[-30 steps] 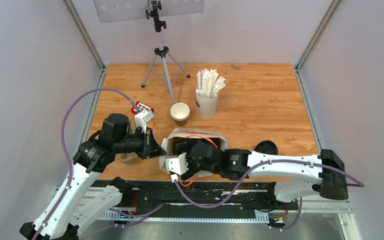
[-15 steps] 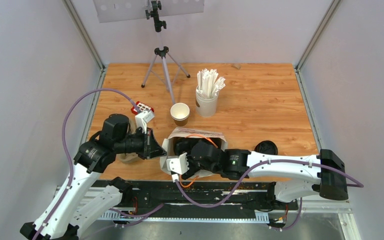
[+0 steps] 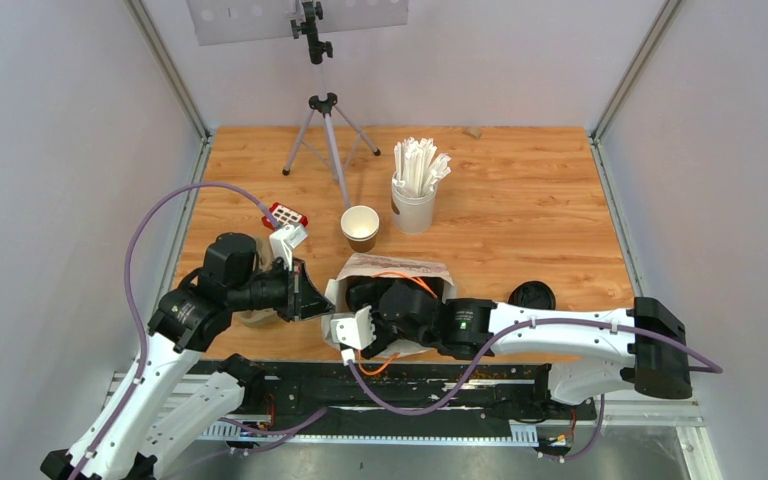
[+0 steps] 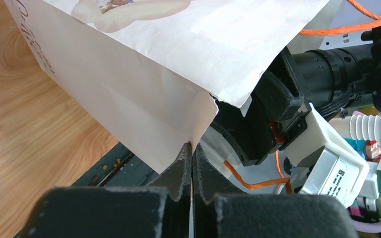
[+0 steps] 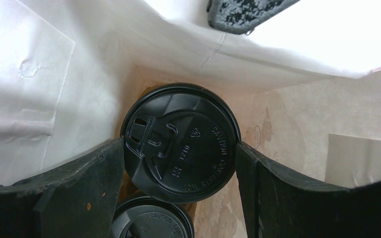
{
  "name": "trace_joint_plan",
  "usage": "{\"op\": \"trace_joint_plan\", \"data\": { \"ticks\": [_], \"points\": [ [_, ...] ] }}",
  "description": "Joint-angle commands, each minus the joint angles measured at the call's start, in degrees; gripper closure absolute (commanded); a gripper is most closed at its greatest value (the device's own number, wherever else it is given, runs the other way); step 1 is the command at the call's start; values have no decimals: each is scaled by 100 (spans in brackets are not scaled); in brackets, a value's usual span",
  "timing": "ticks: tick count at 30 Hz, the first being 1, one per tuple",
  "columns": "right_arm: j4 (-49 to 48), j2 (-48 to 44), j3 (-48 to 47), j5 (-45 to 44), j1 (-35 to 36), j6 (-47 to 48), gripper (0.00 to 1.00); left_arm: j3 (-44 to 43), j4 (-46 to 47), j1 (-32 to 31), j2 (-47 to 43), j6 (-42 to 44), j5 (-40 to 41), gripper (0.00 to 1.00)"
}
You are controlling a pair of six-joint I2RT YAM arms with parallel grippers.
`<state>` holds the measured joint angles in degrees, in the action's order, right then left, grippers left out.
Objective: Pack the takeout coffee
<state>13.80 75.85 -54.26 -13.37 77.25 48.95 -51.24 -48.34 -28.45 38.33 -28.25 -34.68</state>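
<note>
A white paper bag (image 3: 400,266) stands open at the table's near edge. My left gripper (image 4: 192,148) is shut on the bag's rim corner (image 4: 198,119) and holds the mouth open. My right gripper (image 5: 181,153) reaches down inside the bag. Its fingers (image 5: 79,188) press both sides of the black lid of a takeout coffee (image 5: 181,144), which tilts a little. A second lidded takeout coffee (image 5: 151,220) sits just below it on the bag floor. In the top view the bag walls and the wrist (image 3: 400,305) hide both cups.
A lidless brown cup (image 3: 360,226) and a white cup of wrapped straws (image 3: 415,195) stand behind the bag. Black lids (image 3: 532,296) lie to its right. A tripod (image 3: 325,130) stands at the back. An orange handle cord (image 4: 250,181) hangs from the bag.
The left arm has shifted slightly with the bag rim. The right gripper stays down inside the bag on the cup.
</note>
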Motion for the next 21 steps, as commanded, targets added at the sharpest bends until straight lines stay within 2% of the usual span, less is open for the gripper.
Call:
{"op": "trace_joint_plan", "data": {
  "ticks": [1, 10, 21],
  "points": [
    [-259, 44, 4, -69, -26, 111, 32, -8, 301, 23, -37, -61, -182, 100],
    [-631, -90, 405, -271, -56, 88, 32, 9, 311, 23, -96, -62, -185, 100],
    [-540, -179, 409, -280, -64, 63, 32, 140, 447, 21, -68, -133, -268, 100]
  ]
}}
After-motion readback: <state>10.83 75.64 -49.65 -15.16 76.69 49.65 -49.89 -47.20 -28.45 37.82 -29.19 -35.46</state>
